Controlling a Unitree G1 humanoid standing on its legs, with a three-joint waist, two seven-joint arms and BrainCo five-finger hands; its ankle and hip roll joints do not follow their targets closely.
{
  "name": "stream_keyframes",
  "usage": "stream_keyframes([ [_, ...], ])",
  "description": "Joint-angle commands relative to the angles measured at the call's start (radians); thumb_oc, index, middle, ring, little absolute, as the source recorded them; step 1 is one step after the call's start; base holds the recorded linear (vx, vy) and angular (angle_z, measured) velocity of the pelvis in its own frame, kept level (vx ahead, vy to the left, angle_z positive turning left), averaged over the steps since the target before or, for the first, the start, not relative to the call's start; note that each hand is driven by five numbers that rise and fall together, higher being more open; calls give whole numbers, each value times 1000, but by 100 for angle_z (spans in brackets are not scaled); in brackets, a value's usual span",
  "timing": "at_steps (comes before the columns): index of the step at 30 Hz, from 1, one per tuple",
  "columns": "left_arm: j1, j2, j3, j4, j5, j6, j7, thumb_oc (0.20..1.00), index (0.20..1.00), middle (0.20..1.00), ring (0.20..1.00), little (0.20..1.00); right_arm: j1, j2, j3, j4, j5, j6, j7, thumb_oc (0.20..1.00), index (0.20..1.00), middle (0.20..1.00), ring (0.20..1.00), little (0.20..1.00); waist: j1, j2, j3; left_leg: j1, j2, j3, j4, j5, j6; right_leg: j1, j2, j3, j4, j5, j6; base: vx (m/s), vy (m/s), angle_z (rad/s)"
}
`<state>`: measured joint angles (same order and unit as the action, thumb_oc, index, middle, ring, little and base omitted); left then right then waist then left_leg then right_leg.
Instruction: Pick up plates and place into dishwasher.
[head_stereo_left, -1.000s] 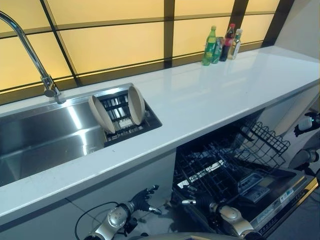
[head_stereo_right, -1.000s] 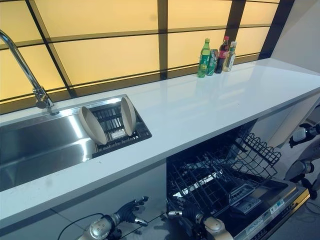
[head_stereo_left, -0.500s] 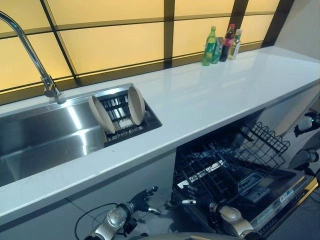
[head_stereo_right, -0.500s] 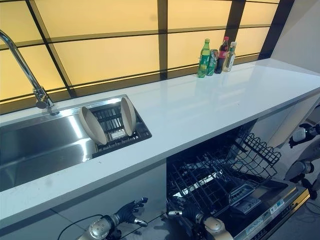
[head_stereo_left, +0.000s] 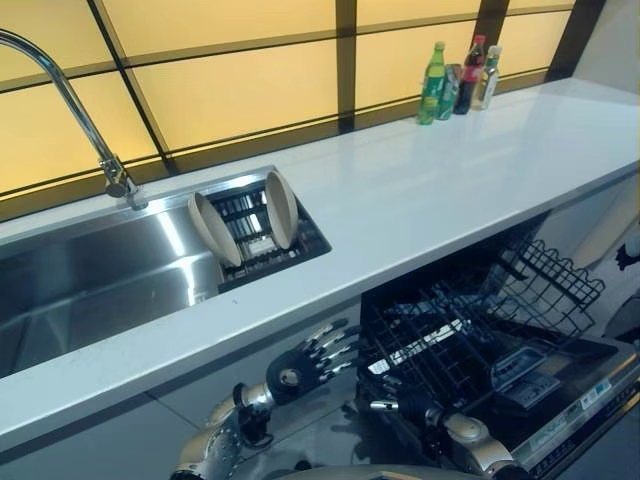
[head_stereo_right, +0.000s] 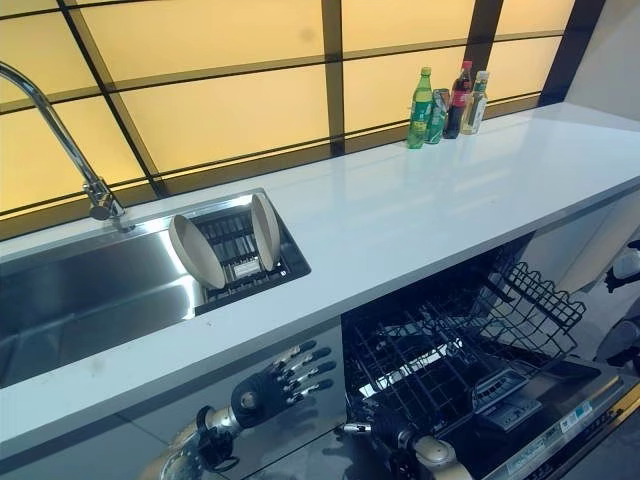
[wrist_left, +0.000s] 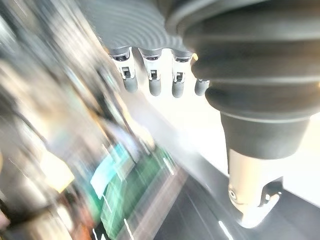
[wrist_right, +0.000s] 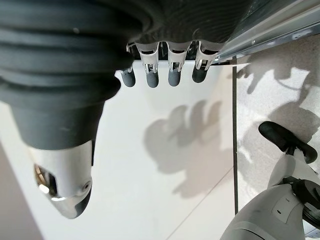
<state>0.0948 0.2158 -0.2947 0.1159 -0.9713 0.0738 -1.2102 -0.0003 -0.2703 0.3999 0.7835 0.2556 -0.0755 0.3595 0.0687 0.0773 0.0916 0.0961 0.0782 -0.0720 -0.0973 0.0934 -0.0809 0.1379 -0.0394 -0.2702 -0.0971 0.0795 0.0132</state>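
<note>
Far left, sink rack (head_stereo_left: 262, 238): two plates (head_stereo_left: 215, 228), upright, likely rigid, slick, breakable; grip the rims. Left hand (head_stereo_left: 300, 366) released, empty; right hand (head_stereo_left: 412, 407) relaxed, empty.

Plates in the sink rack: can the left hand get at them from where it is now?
Probably yes, but not directly. The left hand is open in front of the white counter, whose front edge lies between it and the two plates standing upright in the rack. It must move forward over that edge; nothing covers the plates.
</note>
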Motion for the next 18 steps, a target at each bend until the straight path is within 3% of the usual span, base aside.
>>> stream_keyframes([
  [1,-158,4,16,-169,-133,-51,32,1000,1000,1000,1000,1000,-81,38,0,-30,-7,-39,-10,1000,1000,1000,1000,1000,20,-36,91,37,-65,23,29,-154,47,7,-95,44,25,-94,70,15,-50,4],
  [7,-235,55,170,-350,-239,-136,318,1000,1000,1000,1000,1000,-41,68,14,-35,-15,-52,-25,1000,1000,1000,1000,1000,31,-49,73,40,-63,8,22,-153,44,15,-90,50,18,-101,76,17,-51,2],
  [8,-243,77,209,-365,-197,-199,392,1000,1000,1000,1000,1000,-29,71,15,-40,-17,-57,-31,1000,1000,1000,1000,1000,35,-51,70,38,-63,3,21,-153,42,16,-90,49,16,-103,76,2,-30,4],
  [10,-254,109,239,-372,-147,-266,465,1000,1000,1000,1000,1000,-17,75,15,-48,-19,-58,-37,1000,1000,1000,1000,1000,38,-52,65,38,-62,-2,20,-152,42,18,-89,47,14,-105,77,8,-23,4],
  [12,-279,179,311,-373,-32,-368,648,1000,1000,1000,1000,1000,-5,76,15,-45,-13,-61,-45,1000,1000,1000,1000,1000,44,-51,56,36,-62,-8,19,-149,39,21,-88,45,11,-108,77,11,-2,2],
  [13,-288,210,342,-351,64,-443,721,1000,1000,1000,1000,1000,4,74,16,-48,-14,-64,-48,1000,1000,1000,1000,1000,46,-48,51,34,-63,-10,18,-147,39,20,-88,45,10,-108,78,23,30,2],
  [15,-318,304,399,-316,248,-530,919,1000,1000,1000,1000,1000,17,68,19,-54,-12,-63,-51,1000,1000,1000,1000,1000,46,-46,43,31,-64,-9,19,-146,38,19,-87,44,10,-112,80,27,35,1],
  [16,-345,362,423,-285,328,-542,1026,1000,1000,1000,1000,1000,18,64,17,-55,-10,-58,-49,1000,1000,1000,1000,1000,45,-44,38,29,-64,-8,19,-144,36,18,-86,42,10,-113,81,37,42,2],
  [18,-386,444,465,-218,468,-553,1147,1000,1000,1000,1000,1000,19,51,22,-55,-5,-52,-43,1000,1000,1000,1000,1000,43,-41,33,26,-63,-2,21,-142,34,17,-87,43,10,-115,82,37,51,2],
])
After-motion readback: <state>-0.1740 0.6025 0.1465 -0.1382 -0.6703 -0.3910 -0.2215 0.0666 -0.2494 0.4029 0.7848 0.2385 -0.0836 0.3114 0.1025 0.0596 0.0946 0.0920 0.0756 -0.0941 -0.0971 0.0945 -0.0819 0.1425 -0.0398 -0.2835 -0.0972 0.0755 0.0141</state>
